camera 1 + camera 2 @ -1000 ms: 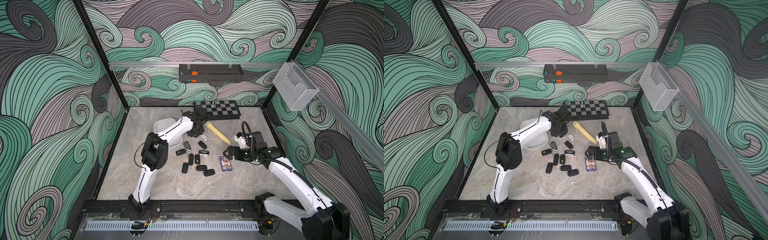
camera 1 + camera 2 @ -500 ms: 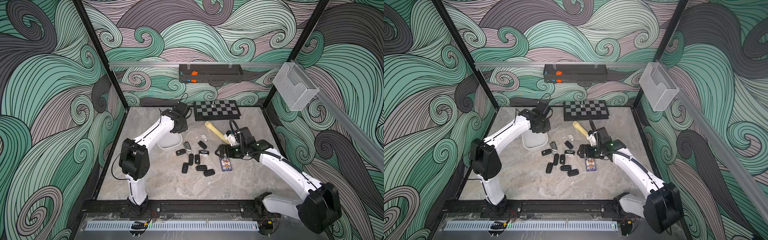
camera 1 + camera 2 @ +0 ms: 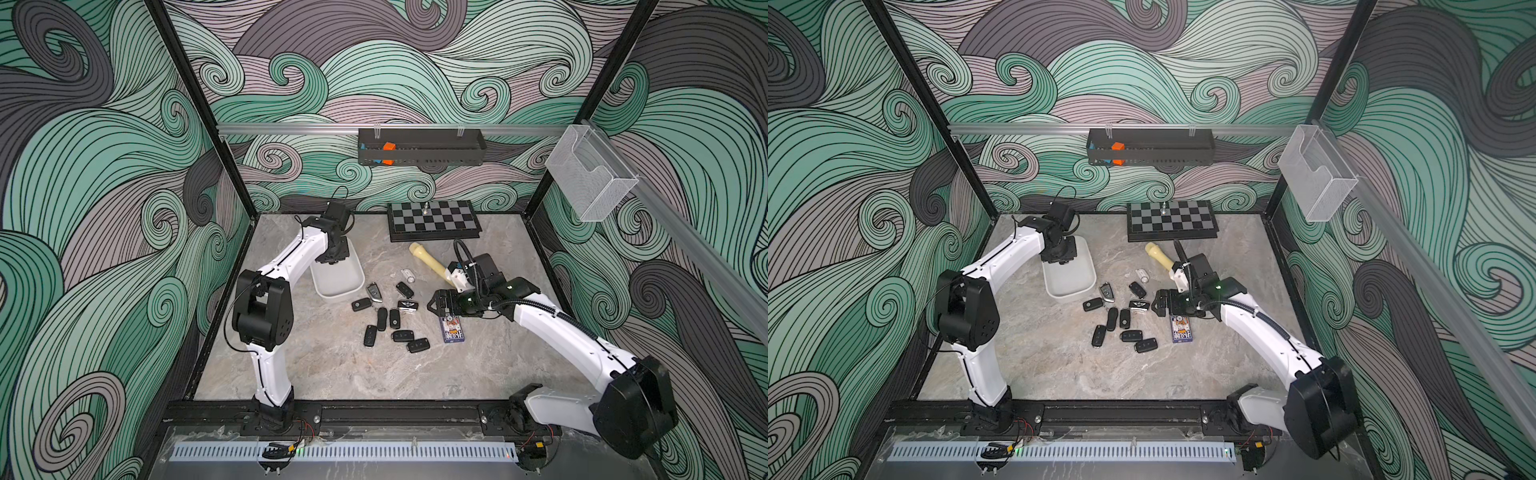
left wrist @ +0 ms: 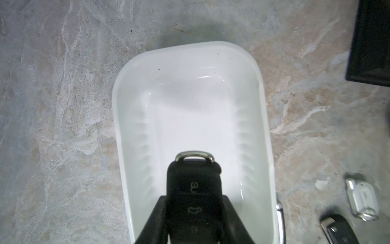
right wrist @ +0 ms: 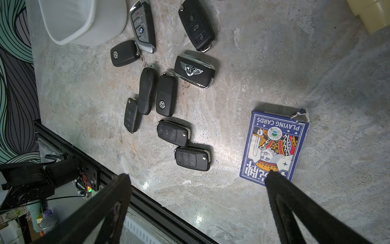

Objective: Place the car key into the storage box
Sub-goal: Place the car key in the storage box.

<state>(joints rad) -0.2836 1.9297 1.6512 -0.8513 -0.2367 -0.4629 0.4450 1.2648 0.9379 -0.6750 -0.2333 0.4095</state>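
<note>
Found clamped on the black car key (image 4: 193, 179): left gripper (image 4: 194, 199), with the open storage box (image 4: 118, 118) directly beneath. Judged at release step; calls for lowering slightly and parting the jaws. Found spread wide, empty: right gripper (image 5: 197, 173), loose keys (image 5: 166, 95) below and ahead.

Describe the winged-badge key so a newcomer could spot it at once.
Find the white storage box; between it and the blue card pack lies a scatter of black keys. The winged-badge key sits on the pack's side of the scatter, the only one bearing a silver winged emblem.
</note>
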